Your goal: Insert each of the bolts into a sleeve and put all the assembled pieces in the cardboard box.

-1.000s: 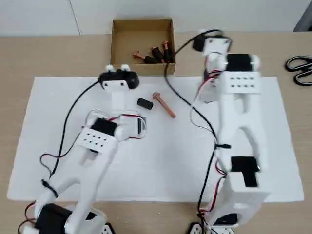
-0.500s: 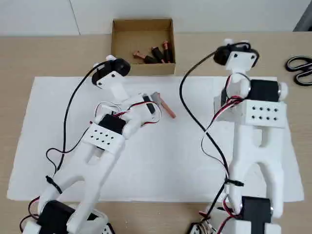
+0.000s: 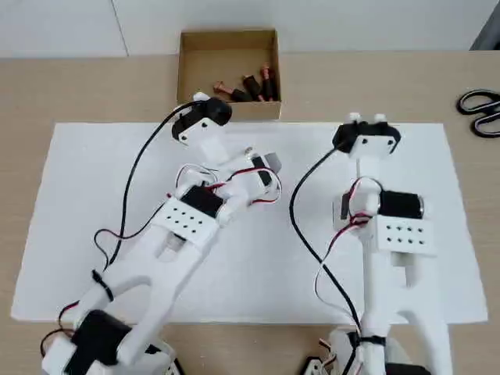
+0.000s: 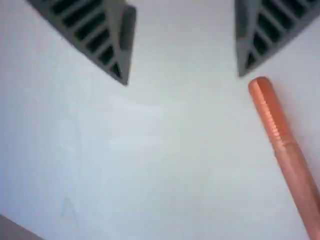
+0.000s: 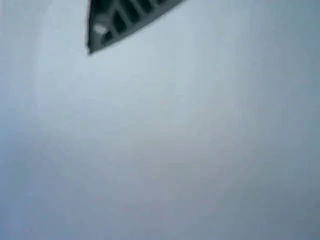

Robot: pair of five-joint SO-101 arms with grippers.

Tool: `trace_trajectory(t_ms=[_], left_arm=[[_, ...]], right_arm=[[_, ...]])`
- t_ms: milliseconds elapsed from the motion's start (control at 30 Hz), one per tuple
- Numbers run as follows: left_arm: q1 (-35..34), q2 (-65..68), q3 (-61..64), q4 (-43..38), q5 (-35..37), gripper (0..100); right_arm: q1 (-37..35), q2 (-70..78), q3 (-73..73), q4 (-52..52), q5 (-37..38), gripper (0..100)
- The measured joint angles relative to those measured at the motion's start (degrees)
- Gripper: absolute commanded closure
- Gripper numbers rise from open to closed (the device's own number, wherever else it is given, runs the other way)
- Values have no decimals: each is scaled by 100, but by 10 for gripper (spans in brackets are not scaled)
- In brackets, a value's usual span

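Observation:
A copper bolt (image 4: 282,140) lies on the white sheet (image 4: 150,165) in the left wrist view, just outside one finger (image 4: 262,30) of my left gripper (image 4: 184,76). That gripper is open with nothing between its fingers. From above, my left gripper (image 3: 268,164) is stretched over the sheet's middle, in front of the cardboard box (image 3: 189,78), and covers the bolt. Several assembled pieces (image 3: 246,86) lie in the box. My right arm (image 3: 367,141) stands over the right half of the sheet. A grey part of my right gripper (image 5: 127,20) hangs above bare sheet.
Black scissors (image 3: 480,109) lie on the wooden table (image 3: 94,86) at the far right. The white sheet (image 3: 101,195) covers most of the table in front of the box. Red and black cables (image 3: 305,219) hang from both arms.
My left arm has swung right and forward, and now covers the black sleeve and the bolt. My right arm has pulled back from beside the box toward the near edge.

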Motion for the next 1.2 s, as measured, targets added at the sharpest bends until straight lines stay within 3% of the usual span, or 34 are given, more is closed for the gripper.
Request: trace_trajectory(t_ms=[433, 667, 867, 1200], left_arm=[[35, 2541, -1653, -141, 18, 867], [-114, 2602, -1723, -141, 18, 867], [-404, 2620, -1741, -141, 18, 936], [-404, 2743, -1758, -185, 18, 934]], right_arm=[[0, -747, 343, -97, 0, 792], [0, -774, 343, -97, 0, 792], [0, -774, 343, -97, 0, 792], [0, -774, 343, -97, 0, 793]])
